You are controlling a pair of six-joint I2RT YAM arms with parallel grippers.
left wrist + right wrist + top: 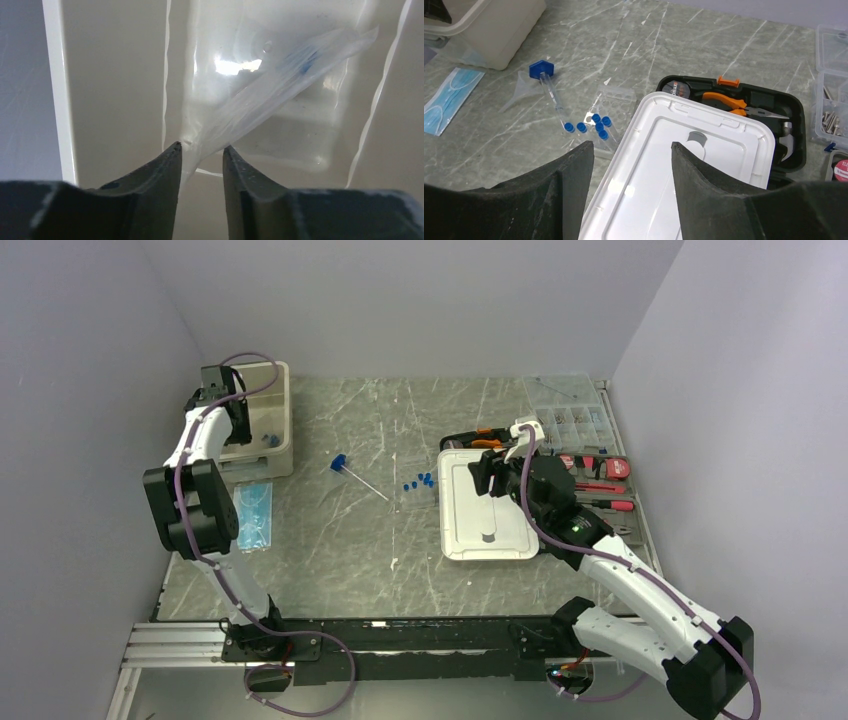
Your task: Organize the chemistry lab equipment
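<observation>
Bearing an illegible label (672, 89), black tool case (774, 107) near blue caps (599, 127).

Left hand (222, 392) seemingly in beige bin (285, 428), right hand (487, 476) over white lid (490, 538), blue caps (420, 481) beside

2 white-and-black arms (640, 595), purple cables (353, 668).

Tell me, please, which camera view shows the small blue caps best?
The right wrist view: the blue caps appear as separate round pieces clustered beside the clear perforated rack, near the white lid. The top external view shows the caps only as tiny blue specks; the left wrist view does not show them.
</observation>
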